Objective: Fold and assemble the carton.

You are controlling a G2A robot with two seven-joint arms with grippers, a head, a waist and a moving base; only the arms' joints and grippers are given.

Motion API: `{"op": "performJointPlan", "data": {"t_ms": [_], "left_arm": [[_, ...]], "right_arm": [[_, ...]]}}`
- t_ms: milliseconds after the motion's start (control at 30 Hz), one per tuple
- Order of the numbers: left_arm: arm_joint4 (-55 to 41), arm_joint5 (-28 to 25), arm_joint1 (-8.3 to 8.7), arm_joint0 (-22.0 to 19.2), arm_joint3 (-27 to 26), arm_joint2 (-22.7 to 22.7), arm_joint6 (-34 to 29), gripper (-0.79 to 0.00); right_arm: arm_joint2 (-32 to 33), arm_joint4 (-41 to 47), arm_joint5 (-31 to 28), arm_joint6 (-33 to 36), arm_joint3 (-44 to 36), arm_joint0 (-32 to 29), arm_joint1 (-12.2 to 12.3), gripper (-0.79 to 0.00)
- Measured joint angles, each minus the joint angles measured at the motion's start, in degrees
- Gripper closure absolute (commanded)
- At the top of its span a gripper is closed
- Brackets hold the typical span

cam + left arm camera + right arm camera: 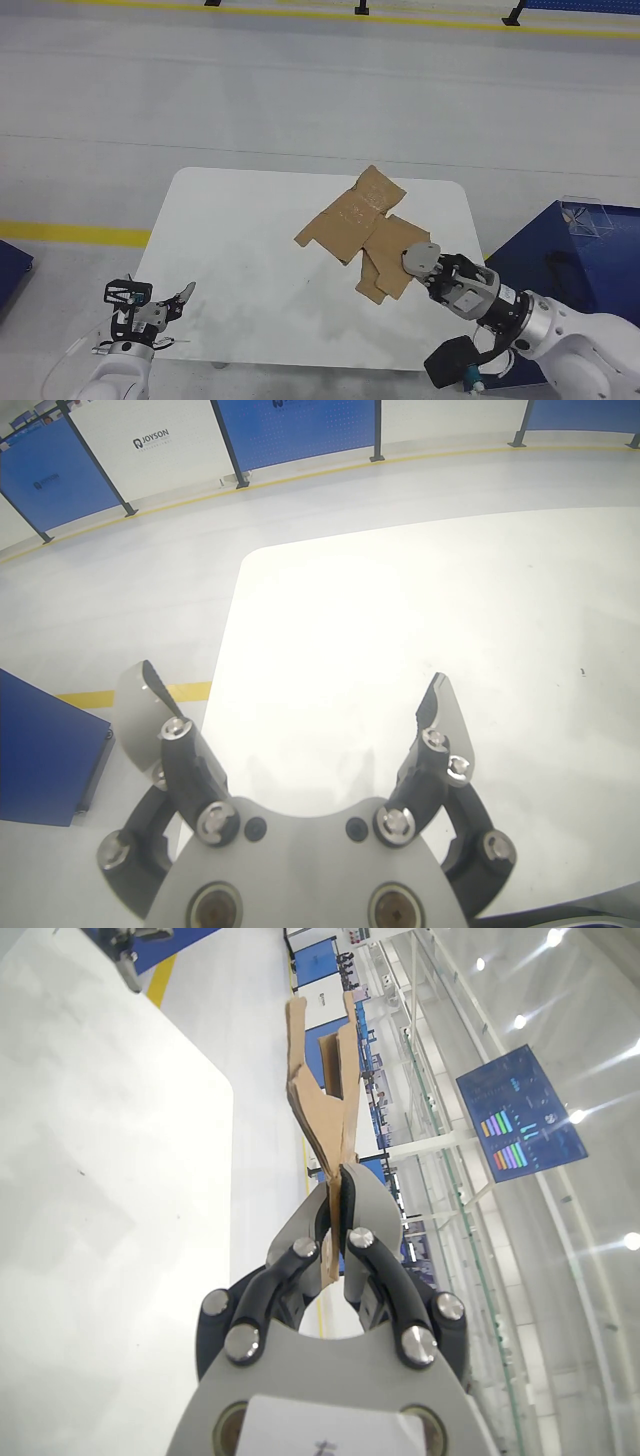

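Count: one carton (352, 220), one bench (230, 260), two grippers.

Carton: a single brown cardboard blank, not yet formed into a box. In the top view it spreads over the right half of the bench, running from near the far edge back toward the right gripper (420, 258). Its flaps and notched tabs are visible. In the right wrist view the carton (320, 1108) shows edge-on, its layers splaying apart beyond the grip point. The pinched end is clear of the bench (100, 1153). Whether the far end touches the surface cannot be determined.

Right gripper (341, 1178): the fingers (362, 1198) are pressed together on the carton's near edge, one on each face. A short length of cardboard passes back between them toward the wrist. The gripper stands over the near right part of the bench.

Left gripper (160, 298): located at the near left corner of the bench, well apart from the carton. In the left wrist view the left gripper (295, 677) has its fingers (440, 710) spread wide with bare bench (350, 610) between them, holding nothing.

Surroundings: a yellow floor line (70, 233) runs beside the bench on the left.
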Motion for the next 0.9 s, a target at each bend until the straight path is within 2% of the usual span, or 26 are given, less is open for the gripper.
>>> {"op": "performJointPlan", "data": {"t_ms": [100, 200, 367, 433, 500, 633, 700, 767, 900], "left_arm": [[0.0, 0.0, 0.0, 0.0, 0.0, 0.0, 0.0, -0.785], [0.0, 0.0, 0.0, 0.0, 0.0, 0.0, 0.0, -0.785], [0.0, 0.0, 0.0, 0.0, 0.0, 0.0, 0.0, -0.785], [0.0, 0.0, 0.0, 0.0, 0.0, 0.0, 0.0, -0.785], [0.0, 0.0, 0.0, 0.0, 0.0, 0.0, 0.0, -0.785], [0.0, 0.0, 0.0, 0.0, 0.0, 0.0, 0.0, -0.785], [0.0, 0.0, 0.0, 0.0, 0.0, 0.0, 0.0, -0.785], [0.0, 0.0, 0.0, 0.0, 0.0, 0.0, 0.0, -0.785], [0.0, 0.0, 0.0, 0.0, 0.0, 0.0, 0.0, -0.785]], "right_arm": [[0.0, 0.66, 3.04, -1.14, 0.0, -1.47, -0.04, 0.0], [2.47, 11.81, -1.53, -0.13, 0.01, -1.01, -0.34, 0.0], [8.44, 44.25, -15.43, 5.72, 4.04, 2.94, -0.38, 0.0], [8.73, 56.17, -20.72, 9.13, 6.81, 4.36, -0.06, 0.0], [5.98, 71.44, -25.02, 14.69, 9.9, 5.02, 0.81, 0.0], [-3.57, 101.01, -25.39, 33.73, 13.66, 7.67, 4.13, 0.0], [-9.07, 117.07, -24.83, 46.99, 16.79, 9.86, 6.08, 0.0], [-13.88, 132.46, -21.12, 60.54, 19.48, 12.37, 7.79, 0.0], [-19.6, 156.63, -12.04, 81.86, 23.11, 15.91, 9.42, 0.0]]}}
